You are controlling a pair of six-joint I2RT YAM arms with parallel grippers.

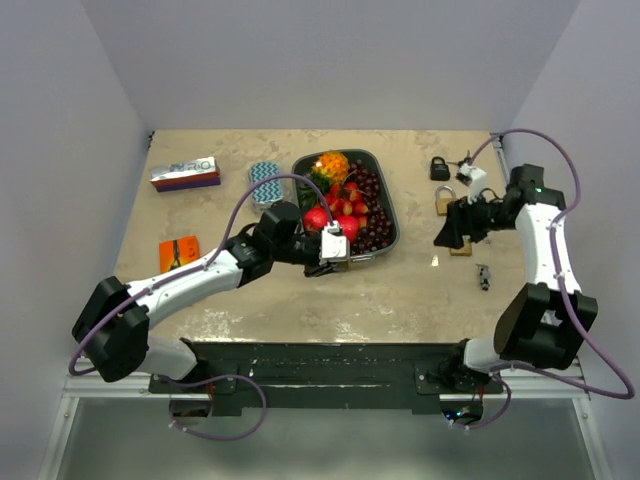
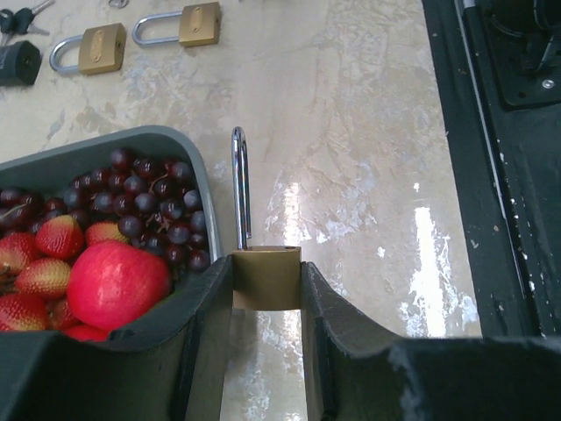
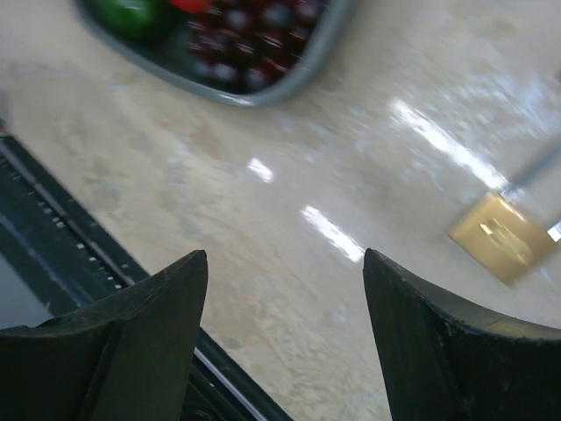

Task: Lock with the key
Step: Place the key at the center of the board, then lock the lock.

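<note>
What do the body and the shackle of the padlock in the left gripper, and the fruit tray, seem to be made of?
The padlock body looks like brass: matt yellow-gold tone. Its shackle seems polished steel: silver, with bright reflections. The tray is grey, smooth and dull; plastic or coated metal, I cannot tell.

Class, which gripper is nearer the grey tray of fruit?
Left. The left gripper, jaws shut on a brass padlock, is at the near rim of the grey fruit tray. The right gripper, jaws open, hangs apart, off to the tray's right.
</note>
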